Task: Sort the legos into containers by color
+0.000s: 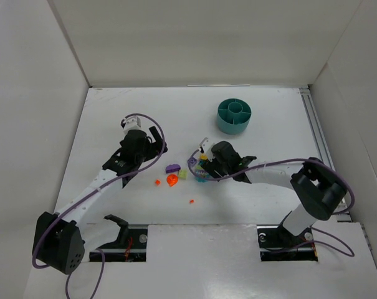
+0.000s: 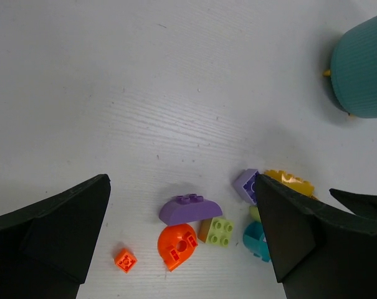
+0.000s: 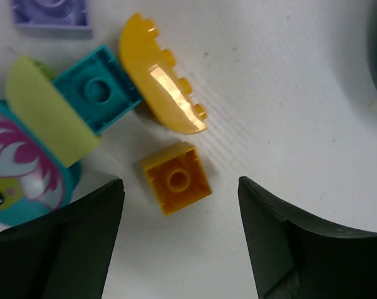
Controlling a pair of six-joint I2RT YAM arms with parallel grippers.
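White table [image 1: 113,112], both arms low over it. Wrist cam shows the right gripper [image 3: 179,182] spread wide and empty, a yellow square brick [image 3: 177,177] between its fingers. Same for the left gripper [image 2: 181,179]: wide apart, holding nothing.

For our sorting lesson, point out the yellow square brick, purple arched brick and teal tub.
yellow square brick [image 3: 177,177]: right wrist view, centre stud.
purple arched brick [image 2: 190,210]: left wrist view, curved side.
teal tub [image 1: 233,128]: top view, outer wall.

A white table [image 1: 176,112] sits enclosed by white walls [image 1: 194,43]; a rail [image 1: 316,128], perhaps metal, lines its right edge.
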